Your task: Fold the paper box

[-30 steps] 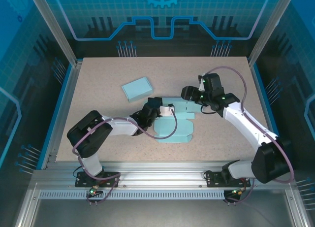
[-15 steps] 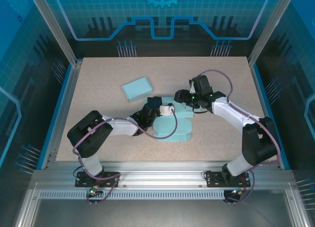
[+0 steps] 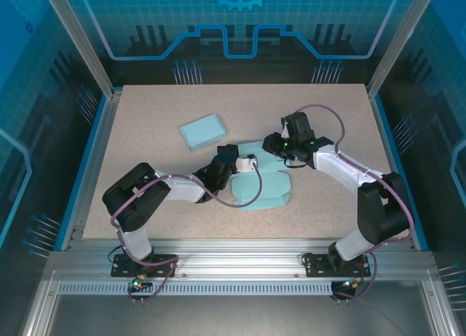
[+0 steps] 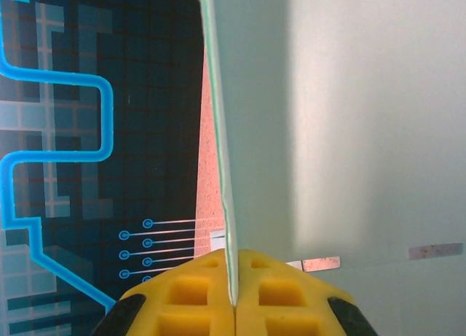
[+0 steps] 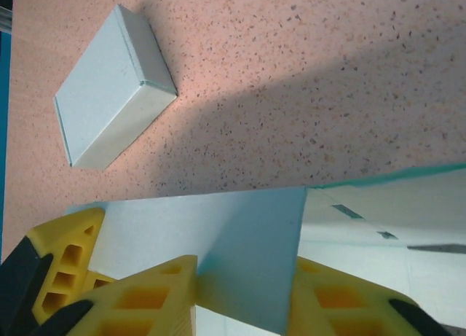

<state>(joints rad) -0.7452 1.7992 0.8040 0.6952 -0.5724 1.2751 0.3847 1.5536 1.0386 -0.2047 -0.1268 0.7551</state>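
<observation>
- On the speckled tabletop [image 3: 145,176], the light blue paper box [image 3: 262,192] lies mostly flat at the centre, between the two arms; we see its near panels spread toward the robot's bases.
- The left end effector [image 3: 240,163] reaches in low from the left and meets the sheet's left edge; from the left wrist, the left end effector [image 4: 233,307] is clenched, its yellow pads pressed together on the thin edge of the paper box [image 4: 364,132], which rises edge-on above them.
- The right end effector [image 3: 271,143] sits at the far right corner of the sheet; from the right wrist, the right end effector [image 5: 247,274] straddles a raised flap of the paper box [image 5: 251,234], one of its yellow fingers [image 5: 145,296] on either side; we cannot tell whether they are actually pinching the flap.
- A second box [image 3: 202,132], already folded shut, rests well apart to the far left; the right wrist camera shows that second box [image 5: 113,88] lying on the tabletop [image 5: 328,73] beyond the flap.
</observation>
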